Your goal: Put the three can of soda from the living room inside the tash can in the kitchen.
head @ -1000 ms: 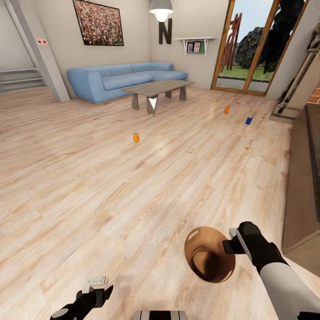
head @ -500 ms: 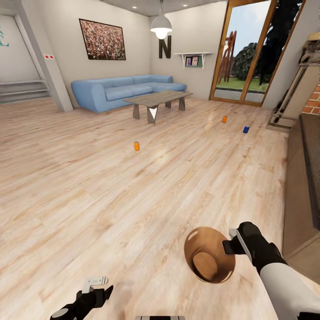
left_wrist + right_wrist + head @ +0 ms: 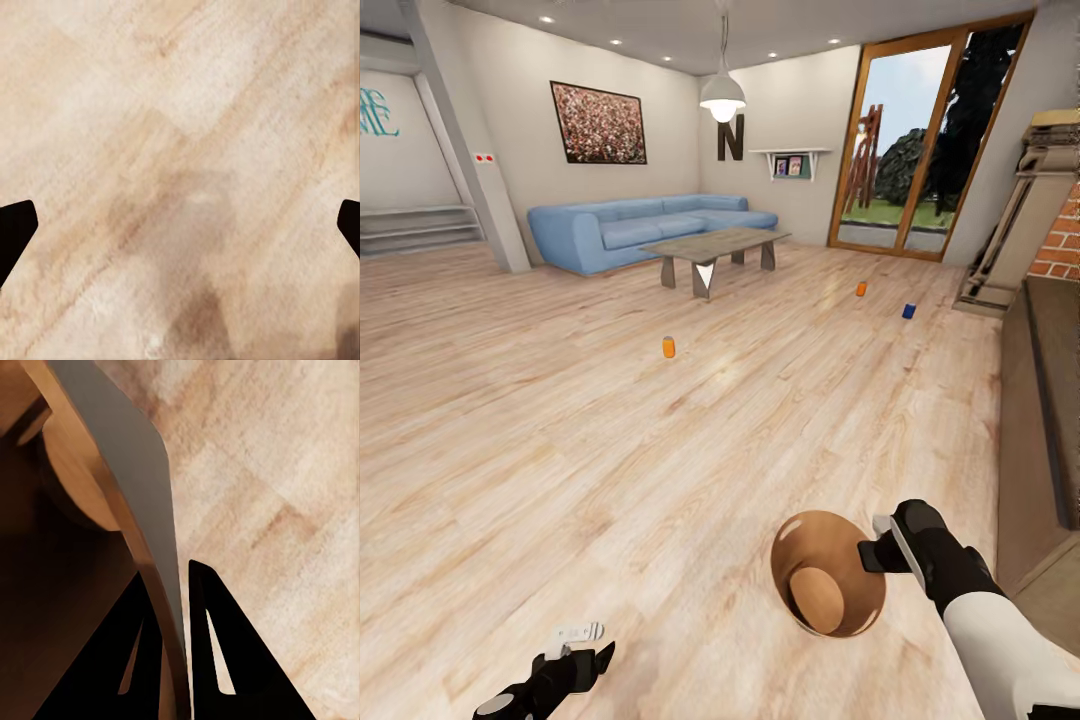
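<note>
The tash can [image 3: 826, 573], copper-brown inside, hangs low over the wood floor at the lower right. My right gripper [image 3: 875, 548] is shut on its rim. In the right wrist view the fingers [image 3: 225, 660] pinch its pale wall [image 3: 131, 487]. Three soda cans stand on the living room floor far ahead: an orange one [image 3: 669, 347] at centre left, another orange one [image 3: 861, 289] and a blue one [image 3: 908, 311] nearer the glass doors. My left gripper [image 3: 575, 648] hovers low at the lower left, open, with bare floor between its fingertips [image 3: 15, 232].
A blue corner sofa [image 3: 650, 222] and a wooden coffee table [image 3: 712, 248] stand at the back. Wood-framed glass doors [image 3: 900, 150] are at the back right. The brick fireplace [image 3: 1058, 245] and its dark raised hearth [image 3: 1050, 400] run along the right side.
The whole head view has tilted upward, showing more ceiling and wall, so the cans sit lower in the picture. Both grippers and the bin keep their pose.
</note>
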`<state>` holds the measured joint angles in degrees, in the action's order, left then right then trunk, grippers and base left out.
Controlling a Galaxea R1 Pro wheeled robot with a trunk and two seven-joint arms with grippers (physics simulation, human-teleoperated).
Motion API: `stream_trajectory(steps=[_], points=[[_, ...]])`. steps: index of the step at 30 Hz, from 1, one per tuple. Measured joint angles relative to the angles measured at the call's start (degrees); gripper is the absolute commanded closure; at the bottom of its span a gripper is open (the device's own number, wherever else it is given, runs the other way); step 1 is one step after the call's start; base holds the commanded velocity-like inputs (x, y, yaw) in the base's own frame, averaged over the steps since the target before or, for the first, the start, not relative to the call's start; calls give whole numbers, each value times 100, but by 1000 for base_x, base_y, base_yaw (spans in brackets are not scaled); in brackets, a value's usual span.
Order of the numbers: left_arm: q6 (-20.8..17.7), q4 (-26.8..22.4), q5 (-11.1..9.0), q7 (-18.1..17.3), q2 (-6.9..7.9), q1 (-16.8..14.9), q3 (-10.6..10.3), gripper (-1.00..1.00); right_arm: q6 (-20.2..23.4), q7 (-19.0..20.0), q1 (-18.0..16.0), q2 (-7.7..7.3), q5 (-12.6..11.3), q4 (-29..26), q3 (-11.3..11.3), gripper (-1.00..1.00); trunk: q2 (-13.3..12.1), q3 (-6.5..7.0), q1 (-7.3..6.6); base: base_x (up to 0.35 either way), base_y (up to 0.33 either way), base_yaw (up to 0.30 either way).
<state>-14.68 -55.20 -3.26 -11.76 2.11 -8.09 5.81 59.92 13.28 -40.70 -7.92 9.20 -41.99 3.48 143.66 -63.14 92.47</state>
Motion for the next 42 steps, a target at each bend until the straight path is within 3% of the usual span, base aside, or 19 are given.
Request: stream_trajectory(steps=[10,31,42], points=[[-8,8,5,-1,0,0,-1,-100,-2,234,2,3,-9,-2,-2,100,-13,221,-26,0,0,0],[59,410,-12,-7,8,-9,-26,-100,-6,267,15,51,30,3,-19,100,-41,687,-80,0,0,0],[162,420,3,-2,13,-9,-29,-100,-6,258,33,183,33,2,-19,100,-482,884,-321,0,0,0]])
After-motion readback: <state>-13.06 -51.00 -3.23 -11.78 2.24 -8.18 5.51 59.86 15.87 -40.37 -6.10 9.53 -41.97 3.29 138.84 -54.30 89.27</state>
